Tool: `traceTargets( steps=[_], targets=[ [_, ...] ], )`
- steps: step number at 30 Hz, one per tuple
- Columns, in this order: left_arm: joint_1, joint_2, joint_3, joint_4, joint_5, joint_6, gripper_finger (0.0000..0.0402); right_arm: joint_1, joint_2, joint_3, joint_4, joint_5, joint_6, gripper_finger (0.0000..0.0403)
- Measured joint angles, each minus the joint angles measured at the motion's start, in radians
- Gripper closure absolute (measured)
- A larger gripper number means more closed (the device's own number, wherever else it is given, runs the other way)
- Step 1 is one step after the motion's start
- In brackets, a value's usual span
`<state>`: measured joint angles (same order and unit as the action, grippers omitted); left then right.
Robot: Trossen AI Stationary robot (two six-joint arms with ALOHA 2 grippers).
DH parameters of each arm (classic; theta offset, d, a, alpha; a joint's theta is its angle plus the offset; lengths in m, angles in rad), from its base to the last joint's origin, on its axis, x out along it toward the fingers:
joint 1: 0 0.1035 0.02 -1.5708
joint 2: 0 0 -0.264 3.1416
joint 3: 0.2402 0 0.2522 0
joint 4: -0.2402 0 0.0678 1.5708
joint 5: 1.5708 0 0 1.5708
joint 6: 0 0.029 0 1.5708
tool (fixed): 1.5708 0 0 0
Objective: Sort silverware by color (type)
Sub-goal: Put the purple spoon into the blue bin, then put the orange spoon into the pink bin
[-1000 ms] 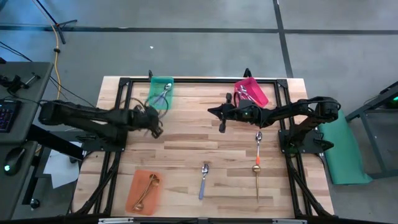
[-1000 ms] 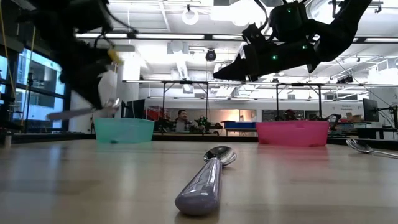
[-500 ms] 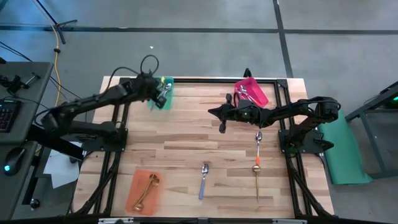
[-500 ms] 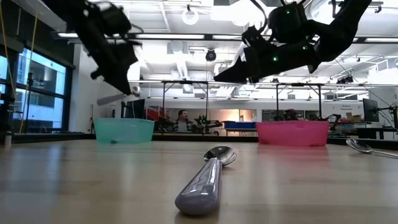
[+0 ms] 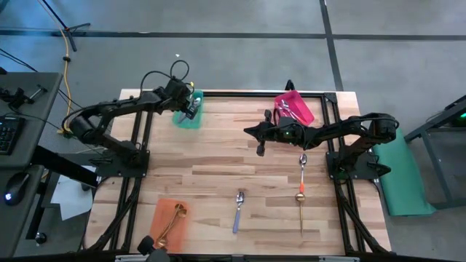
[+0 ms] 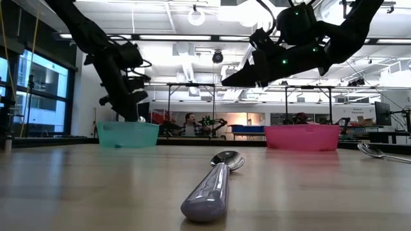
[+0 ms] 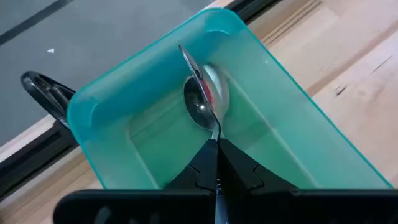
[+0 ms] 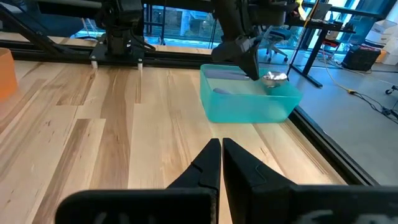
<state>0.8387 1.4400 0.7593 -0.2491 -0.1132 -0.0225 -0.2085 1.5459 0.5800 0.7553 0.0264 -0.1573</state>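
1. The left gripper point(image 7: 216, 163) is over the teal bin point(image 5: 180, 116) at the table's far left edge, its fingers pinched tight on the handle of a silver-bowled spoon point(image 7: 200, 93).
2. In the left wrist view that spoon's long axis runs straight out from the fingertips, bowl end farthest from the gripper and down inside the bin, the bowl turned partly on edge; its handle colour is hidden in the grip.
3. The right gripper point(image 5: 259, 148) hangs above bare wood near the table's middle, fingers pressed together with nothing between them, just inward of the pink bin point(image 5: 300, 110).
4. The lavender-handled spoon point(image 5: 238, 209) lies flat near the front edge, long axis nearly front to back, bowl toward the far side.
5. Right of it, the orange-handled spoon point(image 5: 302, 169) lies front to back, bowl at the far end; in line just below is a gold spoon point(image 5: 301, 211), which seems to touch it end to end.
6. Another gold spoon point(image 5: 172, 222) lies diagonally in the orange bin point(image 5: 159, 216) at the front left.
7. Silver-bowled pieces point(image 5: 284, 108) sit in the pink bin.
8. The table point(image 5: 218, 164) is pale planked wood in a black frame on a grey floor; beyond it, the low view shows a bright open workroom with a seated person point(image 6: 188, 122).
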Motion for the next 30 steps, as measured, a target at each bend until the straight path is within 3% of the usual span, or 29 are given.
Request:
traceTargets(
  steps=[17, 30],
  targets=[
    [-0.001, 0.093, 0.0, 0.098, -0.001, 0.007, 0.0397, 0.0, 0.0, 0.0, -0.011, 0.0, 0.0, 0.0403],
    [-0.037, -0.063, 0.0, 0.059, -0.005, 0.008, 0.0365, 0.0, 0.0, 0.0, -0.011, 0.0, 0.027, 0.0403]
  ],
)
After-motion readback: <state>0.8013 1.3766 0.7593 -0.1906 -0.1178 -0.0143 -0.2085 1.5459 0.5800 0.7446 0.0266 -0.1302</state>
